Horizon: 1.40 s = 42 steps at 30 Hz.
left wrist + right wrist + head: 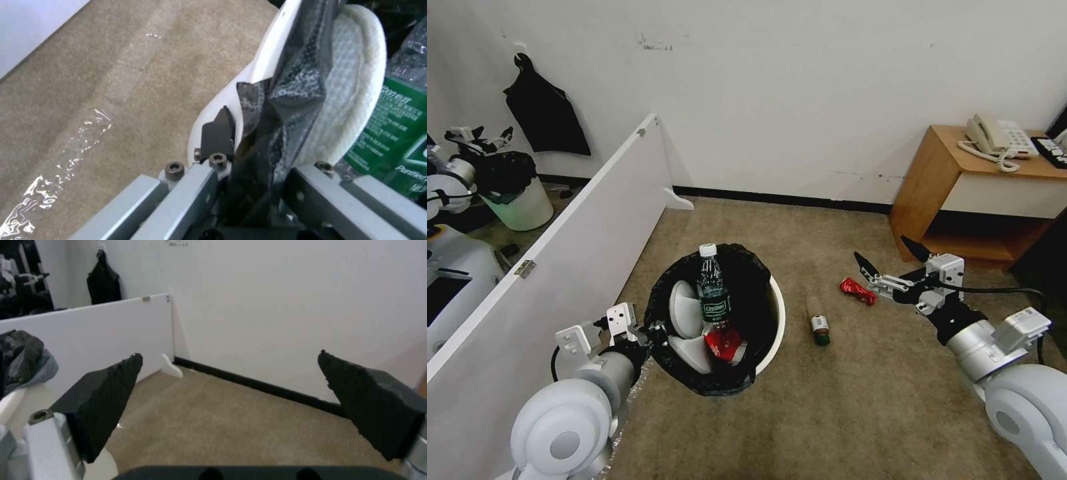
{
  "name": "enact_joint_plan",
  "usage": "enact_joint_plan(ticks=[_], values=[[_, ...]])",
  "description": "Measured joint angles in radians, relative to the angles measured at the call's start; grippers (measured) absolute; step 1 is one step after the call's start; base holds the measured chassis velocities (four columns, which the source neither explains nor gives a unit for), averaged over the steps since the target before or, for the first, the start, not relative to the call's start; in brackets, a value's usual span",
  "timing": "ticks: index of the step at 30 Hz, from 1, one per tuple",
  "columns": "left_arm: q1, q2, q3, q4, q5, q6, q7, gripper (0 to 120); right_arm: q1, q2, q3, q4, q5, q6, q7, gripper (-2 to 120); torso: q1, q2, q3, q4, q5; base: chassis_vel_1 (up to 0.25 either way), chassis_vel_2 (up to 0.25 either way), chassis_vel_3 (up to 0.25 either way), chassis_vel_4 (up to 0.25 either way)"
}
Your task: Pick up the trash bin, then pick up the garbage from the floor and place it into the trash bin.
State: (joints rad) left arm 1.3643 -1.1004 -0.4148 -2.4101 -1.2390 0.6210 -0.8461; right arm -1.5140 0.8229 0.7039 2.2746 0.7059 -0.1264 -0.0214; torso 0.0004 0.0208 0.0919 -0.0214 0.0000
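The trash bin point(778, 313), white with a black bag over its rim, is held up off the floor. My left gripper point(652, 331) is shut on its near-left rim; in the left wrist view one finger point(218, 131) presses the white wall point(271, 56) and the bag. Inside lie two white slippers point(684, 310), a green-labelled bottle point(714, 293) and a red-white packet point(725, 343). On the carpet lie a crushed red wrapper point(857, 291) and a small bottle point(819, 325). My right gripper point(886, 252) hangs open just above and right of the wrapper, with nothing between its fingers point(106, 400).
A white partition board point(580, 220) runs along the left, close to the bin. A wooden side table point(954, 193) with a telephone point(1000, 140) stands at the right. A pale green bin point(524, 203) sits beyond the partition. The wall and black baseboard point(780, 199) lie ahead.
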Motion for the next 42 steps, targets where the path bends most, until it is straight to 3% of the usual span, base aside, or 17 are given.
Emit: enact_joint_plan(ticks=[24,42], values=[[-0.006,-0.001,0.001,0.000,0.002,-0.014,0.015,1,0.010,0.007,-0.010,-0.016,0.002,0.036,0.000,100,0.000,0.000,0.000,-0.0001,0.0000,-0.094,0.086,0.094,-0.096],[-0.006,0.000,0.007,0.006,0.005,-0.015,0.016,1,0.011,0.013,-0.017,-0.028,-0.001,0.059,-0.020,100,0.000,0.000,0.000,0.0000,0.0000,-0.006,0.005,0.004,-0.005]])
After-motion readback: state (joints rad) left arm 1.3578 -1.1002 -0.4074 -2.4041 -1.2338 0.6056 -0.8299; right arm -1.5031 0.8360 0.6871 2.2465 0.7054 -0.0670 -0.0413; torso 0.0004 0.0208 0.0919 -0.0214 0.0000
